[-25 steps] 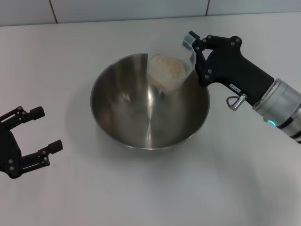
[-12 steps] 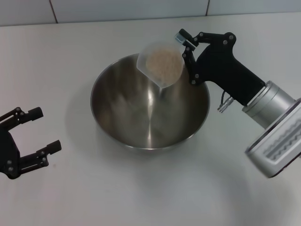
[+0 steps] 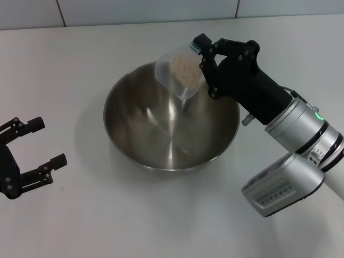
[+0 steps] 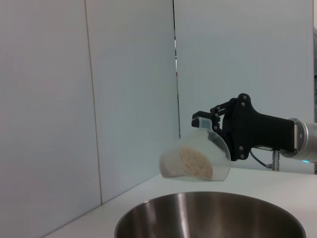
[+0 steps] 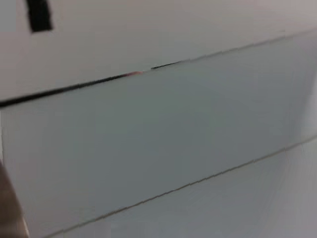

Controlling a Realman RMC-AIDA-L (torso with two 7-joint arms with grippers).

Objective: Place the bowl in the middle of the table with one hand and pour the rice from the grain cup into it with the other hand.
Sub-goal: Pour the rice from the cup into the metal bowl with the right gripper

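Now the right pincer (image 3: 201,60) clamps the grain cup (image 3: 179,76), tipped over the steel bowl's (image 3: 171,140) far rim, rice (image 3: 183,69) seemingly unspilled inside. Left pincer (image 3: 33,150) gapes empty above the surface (image 3: 80,215), well apart.

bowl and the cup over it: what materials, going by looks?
Bowl: looks like stainless steel, brushed and shiny; streaked reflections run down its inside. Grain cup: apparently clear, slightly frosted plastic; the pale rice shows through its wall. It is tilted over the bowl's far rim in the right end effector. Neither material is certain from looks alone.

Grain cup (image 3: 180,73) over bowl (image 3: 171,118), seemingly its far rim
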